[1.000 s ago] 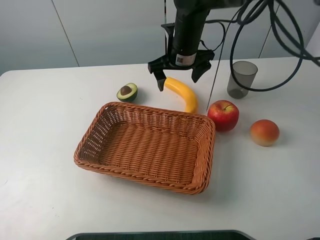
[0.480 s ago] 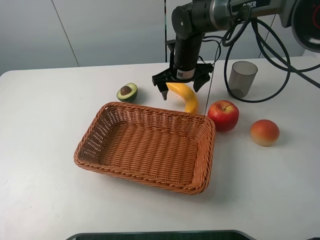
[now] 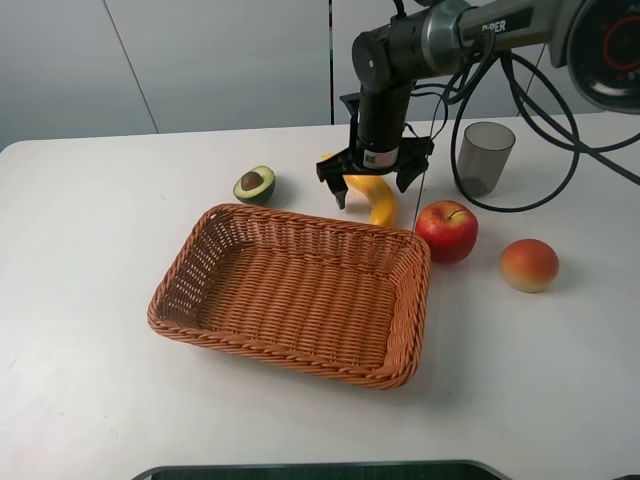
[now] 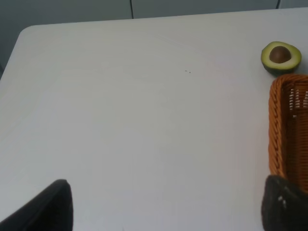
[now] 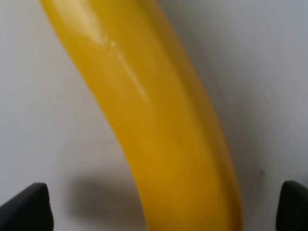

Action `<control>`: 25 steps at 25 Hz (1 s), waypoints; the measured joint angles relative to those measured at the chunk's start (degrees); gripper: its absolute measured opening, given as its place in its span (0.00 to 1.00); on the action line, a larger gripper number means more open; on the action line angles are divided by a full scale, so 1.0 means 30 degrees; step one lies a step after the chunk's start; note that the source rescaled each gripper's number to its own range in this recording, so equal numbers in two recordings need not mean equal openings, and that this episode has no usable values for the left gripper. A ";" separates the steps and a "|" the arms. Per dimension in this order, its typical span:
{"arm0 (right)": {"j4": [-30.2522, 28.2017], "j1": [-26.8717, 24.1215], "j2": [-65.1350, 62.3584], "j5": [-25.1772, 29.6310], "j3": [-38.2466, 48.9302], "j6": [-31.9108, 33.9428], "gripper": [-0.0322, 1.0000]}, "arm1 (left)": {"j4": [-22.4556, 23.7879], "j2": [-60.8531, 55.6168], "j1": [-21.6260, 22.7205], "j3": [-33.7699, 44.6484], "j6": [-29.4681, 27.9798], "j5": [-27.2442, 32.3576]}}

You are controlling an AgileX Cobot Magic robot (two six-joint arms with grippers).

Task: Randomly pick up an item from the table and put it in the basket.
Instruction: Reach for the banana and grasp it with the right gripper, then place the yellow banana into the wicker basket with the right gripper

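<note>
The right arm is reaching down over the banana (image 3: pixel 379 201), and its right jaws are standing open, one black fingertip (image 3: pixel 338 196) on each side of the fruit. In the right wrist view the banana (image 5: pixel 163 130) is filling the middle of the picture, with the two fingertips (image 5: pixel 24 207) showing only at the corners, well out from its yellow skin and not touching it. The banana is lying flat on the white desk (image 3: pixel 90 230), casting a soft shadow beside itself.

It is sitting just beyond the far rim of the wicker basket (image 3: pixel 160 310), between the halved avocado (image 3: pixel 254 184) and the red apple (image 3: pixel 447 230); its nearer end is pointing towards the basket's far right corner (whether it is actually touching the weave, I cannot tell). A grey translucent cup (image 3: pixel 484 157) is standing behind the apple, and a round orange-red fruit (image 3: pixel 529 265) is resting further right.

The left jaws are spread wide over bare desk (image 4: pixel 144 120), their dark fingertips (image 4: pixel 48 207) holding nothing. That camera is catching the avocado (image 4: pixel 281 57) and one short side of the basket (image 4: pixel 276 125)
</note>
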 joint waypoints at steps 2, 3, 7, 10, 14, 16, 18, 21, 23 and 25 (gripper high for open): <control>0.0075 0.0000 0.0153 -0.0135 0.0000 -0.0084 0.99 | 0.0000 0.0000 0.0000 0.0000 0.0000 0.0000; 0.0075 0.0000 0.0153 -0.0178 0.0000 -0.0118 0.99 | 0.0000 0.0000 0.0000 0.0000 0.0000 0.0000; -0.0006 0.0000 0.0193 -0.0344 0.0000 -0.0119 0.46 | 0.0000 0.0000 0.0000 0.0000 0.0000 0.0000; -0.0133 0.0000 0.0193 -0.0391 0.0000 -0.0119 0.05 | 0.0000 0.0000 0.0000 0.0000 0.0000 0.0000; -0.0133 0.0000 0.0217 -0.0391 -0.0039 -0.0119 0.05 | 0.0000 0.0000 0.0000 0.0000 0.0000 0.0000; -0.0133 0.0000 0.0289 -0.0391 -0.0079 -0.0159 0.05 | 0.0000 0.0000 0.0000 0.0000 0.0000 0.0000; -0.0133 0.0000 0.0302 -0.0391 -0.0143 -0.0196 0.05 | 0.0000 0.0000 0.0000 0.0000 0.0000 0.0000; -0.0133 0.0000 0.0302 -0.0427 -0.0143 -0.0196 0.05 | 0.0000 0.0000 0.0000 0.0000 0.0000 0.0000; -0.0133 0.0000 0.0302 -0.0427 -0.0143 -0.0196 0.05 | 0.0000 0.0000 0.0000 0.0000 0.0000 0.0000; -0.0178 0.0000 0.0334 -0.0427 -0.0188 -0.0196 0.05 | 0.0000 0.0000 0.0000 0.0000 0.0000 0.0000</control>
